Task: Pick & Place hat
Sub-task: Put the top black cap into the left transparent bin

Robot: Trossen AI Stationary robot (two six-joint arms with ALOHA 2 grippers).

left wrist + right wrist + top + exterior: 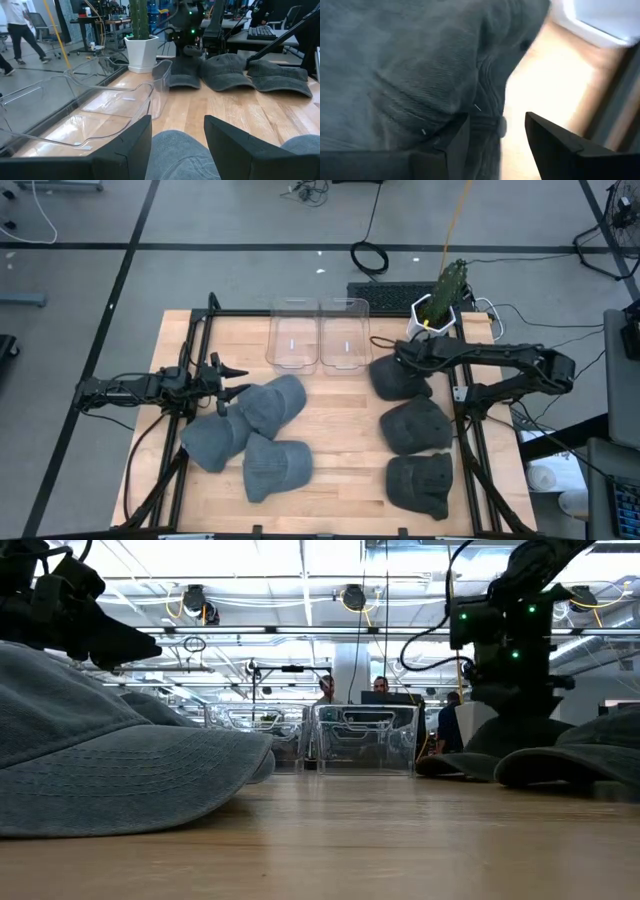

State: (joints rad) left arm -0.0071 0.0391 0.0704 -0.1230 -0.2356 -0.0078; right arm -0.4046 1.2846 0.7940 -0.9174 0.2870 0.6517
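Note:
Three dark grey hats lie in a row on the table's right: the far one (400,383), a middle one (415,426) and a near one (420,482). Three lighter grey hats (262,430) overlap on the left. My right gripper (393,361) points steeply down, open, close over the far dark hat (410,65), its fingers astride the hat's back edge (489,117). My left gripper (236,381) waits open and level at the left, just short of a light hat (175,155). My right gripper stands so close over the far dark hat's back edge (489,117) that I cannot tell whether its fingers (457,137) touch the cloth. The hat lies flat on the table.
Two clear plastic bins (293,336) (345,336) stand side by side at the table's far middle. A potted cactus (441,298) stands at the far right, just behind my right arm. Bare wood shows between the two groups of hats (345,430).

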